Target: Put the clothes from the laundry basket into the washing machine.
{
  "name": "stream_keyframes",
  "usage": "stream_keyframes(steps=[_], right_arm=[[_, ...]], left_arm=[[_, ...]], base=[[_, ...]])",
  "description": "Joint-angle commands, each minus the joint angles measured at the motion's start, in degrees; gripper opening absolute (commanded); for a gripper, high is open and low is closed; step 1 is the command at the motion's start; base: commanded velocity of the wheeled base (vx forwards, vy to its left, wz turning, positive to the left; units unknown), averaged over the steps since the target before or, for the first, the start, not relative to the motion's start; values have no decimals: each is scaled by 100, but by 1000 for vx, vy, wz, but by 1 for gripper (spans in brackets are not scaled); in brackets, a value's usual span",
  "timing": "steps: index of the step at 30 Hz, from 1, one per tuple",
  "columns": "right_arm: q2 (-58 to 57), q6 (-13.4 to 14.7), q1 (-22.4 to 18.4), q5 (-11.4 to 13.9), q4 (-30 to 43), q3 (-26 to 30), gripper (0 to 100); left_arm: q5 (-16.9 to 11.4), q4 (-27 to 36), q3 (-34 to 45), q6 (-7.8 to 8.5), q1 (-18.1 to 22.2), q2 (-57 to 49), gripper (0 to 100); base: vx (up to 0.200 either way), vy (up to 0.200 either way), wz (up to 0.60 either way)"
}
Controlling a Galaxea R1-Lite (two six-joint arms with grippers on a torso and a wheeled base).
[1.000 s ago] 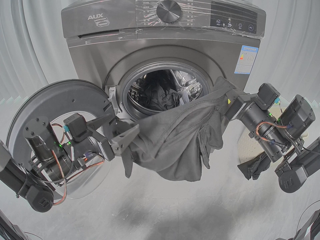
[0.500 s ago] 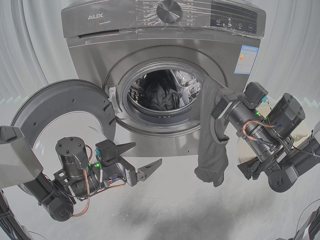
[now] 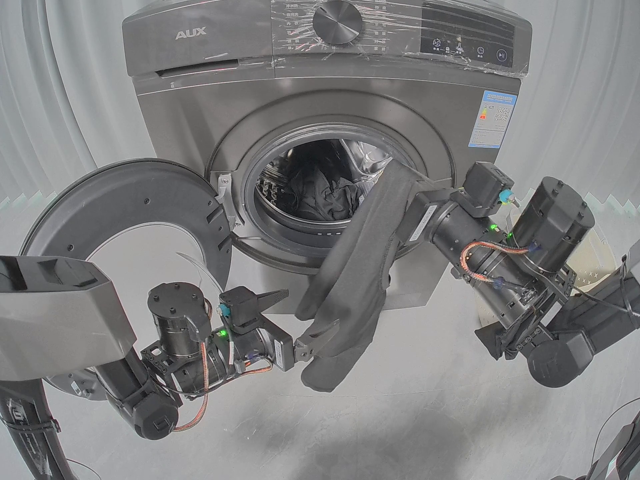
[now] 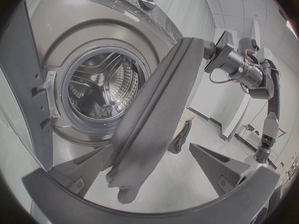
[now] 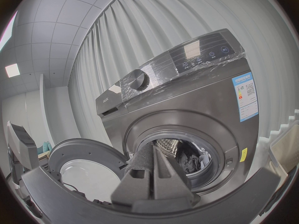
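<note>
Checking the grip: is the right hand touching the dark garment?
Touching. The right wrist view shows the right hand clamped shut on a fold of the dark garment.

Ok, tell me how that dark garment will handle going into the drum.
Floppy, probably: the garment drapes limply from the right end effector, folding under its own weight. Likely light, since one pinch holds it. Its hanging tail may snag on the drum rim rather than follow.

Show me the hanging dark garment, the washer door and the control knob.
dark garment (image 3: 360, 268), head view, middle of the hanging cloth.
washer door (image 3: 127, 201), head view, upper grey rim.
control knob (image 3: 337, 21), head view, centre of the dial.
</note>
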Motion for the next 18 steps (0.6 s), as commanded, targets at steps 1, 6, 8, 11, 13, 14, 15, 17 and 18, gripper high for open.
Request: stream_keyframes(steps=[1,6,8,11,13,14,15,17,18], right_arm=[[-21,2,212,-81,187,-243,0],[-21,2,379,-213,469,-472,0],[-38,2,458,-239,539,-551,0],[-65,2,528,-239,557,-568,0],[-65,2,555,-239,557,-560,0],[-65,2,564,-239,548,-560,0],[-74,2,572,-239,548,-560,0],[-91,2,572,-239,548,-560,0],[-91,2,572,-239,548,-560,0]], left_arm=[[1,-74,-133,4,-7,399,100],[1,-82,-370,4,2,689,100],[1,-82,-458,4,2,812,100],[54,-74,-678,40,28,997,100],[186,-74,-845,48,54,1102,100],[221,-74,-924,48,63,1146,100],[239,-74,-1012,48,63,1181,100],[239,-56,-1108,48,63,1252,100],[230,-47,-1135,48,54,1269,100]], base=[[0,0,0],[0,0,0],[0,0,0],[0,0,0],[0,0,0],[0,0,0],[0,0,0],[0,0,0],[0,0,0]])
